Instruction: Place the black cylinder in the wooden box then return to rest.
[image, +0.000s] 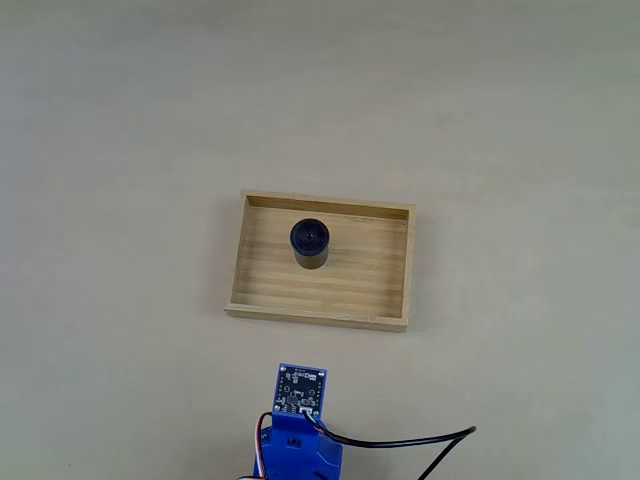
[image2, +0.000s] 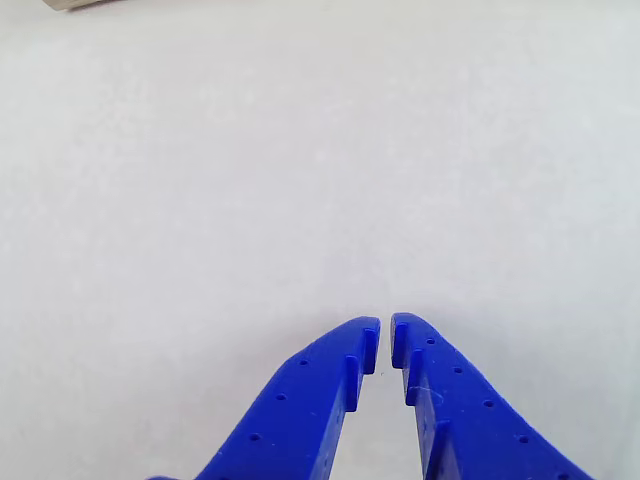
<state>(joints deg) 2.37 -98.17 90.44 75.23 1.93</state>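
Observation:
In the fixed view the black cylinder (image: 310, 243) stands upright inside the wooden box (image: 395, 270), on the plank floor a little left of its middle and toward the far wall. The blue arm (image: 298, 425) sits folded at the bottom edge, well clear of the box's near wall. Its blue gripper (image2: 386, 330) reaches up from the bottom of the other view. The two fingertips are almost touching over bare table, with nothing between them. A corner of the wooden box (image2: 75, 4) peeks in at the top left of that view.
A black cable (image: 420, 442) runs from the arm toward the bottom right of the fixed view. The box lies on a pale beige tabletop (image: 120, 150) that extends widely on all sides.

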